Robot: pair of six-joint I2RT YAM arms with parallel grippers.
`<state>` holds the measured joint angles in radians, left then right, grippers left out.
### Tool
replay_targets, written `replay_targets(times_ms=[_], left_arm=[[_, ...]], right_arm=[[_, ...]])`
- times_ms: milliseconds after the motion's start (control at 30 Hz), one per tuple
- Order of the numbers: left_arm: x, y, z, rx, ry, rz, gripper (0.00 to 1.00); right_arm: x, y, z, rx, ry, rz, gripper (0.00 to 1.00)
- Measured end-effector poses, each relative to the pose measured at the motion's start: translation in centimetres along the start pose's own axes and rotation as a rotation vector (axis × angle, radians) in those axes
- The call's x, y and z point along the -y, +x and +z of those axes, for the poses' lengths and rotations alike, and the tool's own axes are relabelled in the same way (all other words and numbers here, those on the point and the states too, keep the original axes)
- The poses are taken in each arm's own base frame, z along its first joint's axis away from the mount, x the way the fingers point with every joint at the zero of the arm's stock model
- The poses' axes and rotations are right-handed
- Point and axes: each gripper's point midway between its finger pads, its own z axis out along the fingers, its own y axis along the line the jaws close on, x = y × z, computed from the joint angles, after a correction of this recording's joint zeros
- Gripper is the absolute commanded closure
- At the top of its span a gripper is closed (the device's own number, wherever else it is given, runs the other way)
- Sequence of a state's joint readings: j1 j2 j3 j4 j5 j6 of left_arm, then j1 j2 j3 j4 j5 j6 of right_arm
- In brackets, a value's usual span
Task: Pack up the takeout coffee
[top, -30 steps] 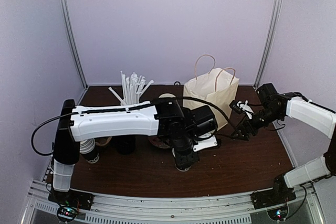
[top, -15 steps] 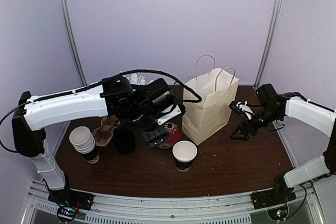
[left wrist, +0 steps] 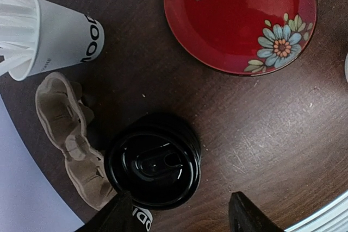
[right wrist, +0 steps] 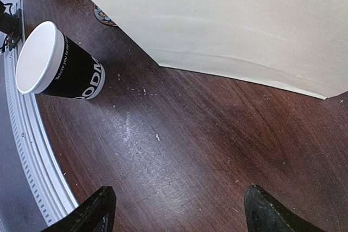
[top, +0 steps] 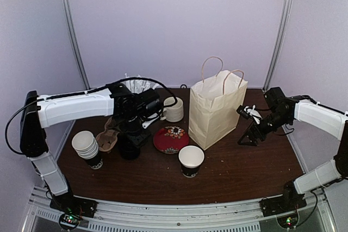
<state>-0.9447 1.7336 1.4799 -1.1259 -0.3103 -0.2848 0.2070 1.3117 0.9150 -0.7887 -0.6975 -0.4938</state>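
Over the stack of black plastic lids (left wrist: 153,168), left gripper (left wrist: 181,206) hovers, jaws apart. Right gripper (right wrist: 179,194) spread wide near the cream paper bag (right wrist: 217,20), holding nothing.

Soft, even light falls from above, leaving faint shadows on the table (top: 234,172). The top view is slightly grainy. In the wrist views the bag (right wrist: 228,20) washes out pale and the lid (left wrist: 153,161) glints.
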Motion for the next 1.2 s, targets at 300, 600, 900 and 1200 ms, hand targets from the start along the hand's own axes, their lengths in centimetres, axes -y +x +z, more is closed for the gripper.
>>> replay_targets(times_ms=[300,600,900,1200], left_arm=[[1.0,1.8,3.3,-0.11,-0.012,0.0,0.43],[1.5,2.4,4.3,-0.147,-0.003,0.008,0.56],[1.7,3.4,5.1,-0.181,-0.003,0.009,0.64],[1.7,4.2,5.7,-0.205,-0.014,0.017,0.72]], right_arm=[[0.2,-0.1,0.1,-0.005,-0.001,0.003,0.14],[0.2,-0.1,0.1,-0.005,-0.001,0.003,0.14],[0.2,-0.1,0.2,-0.008,-0.001,0.004,0.14],[0.2,-0.1,0.2,-0.009,-0.002,0.004,0.14]])
